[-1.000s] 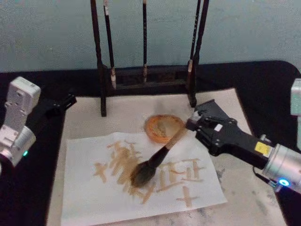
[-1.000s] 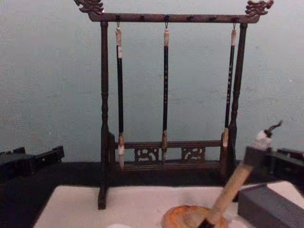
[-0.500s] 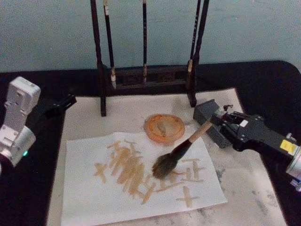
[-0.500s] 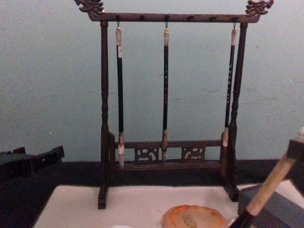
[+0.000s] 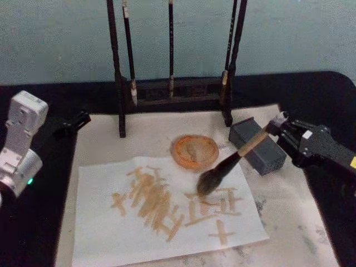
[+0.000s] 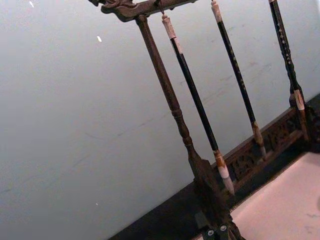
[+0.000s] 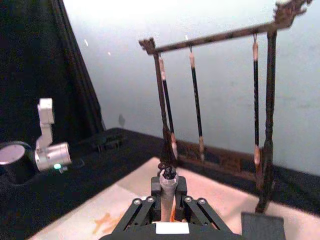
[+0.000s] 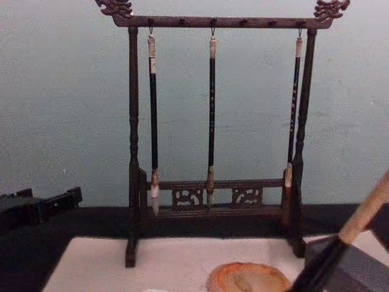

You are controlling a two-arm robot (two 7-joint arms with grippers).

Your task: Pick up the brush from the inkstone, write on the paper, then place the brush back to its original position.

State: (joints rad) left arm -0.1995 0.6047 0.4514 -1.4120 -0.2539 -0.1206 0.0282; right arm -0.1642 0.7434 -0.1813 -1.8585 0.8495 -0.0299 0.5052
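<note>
Okay: left gripper [image 5: 72, 122] parked far left. One paper [image 5: 105, 233], three slim brushes [image 8: 211, 109] on one stand [image 8: 133, 152], one inkstone [image 5: 193, 150], one block [image 5: 268, 157]. The brush [image 5: 233, 161] tilts, tuft at paper's right half; right gripper [image 5: 282, 125] reaches in from right, clamped on its handle.

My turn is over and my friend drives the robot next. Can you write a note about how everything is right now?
Right gripper: shut on the brush at its handle end, tuft low over the paper, near the orange dish.
Left gripper: parked at the left, idle.
Done: brush picked up, tan strokes on the paper.
To do: finish any writing, then put the brush back.
</note>
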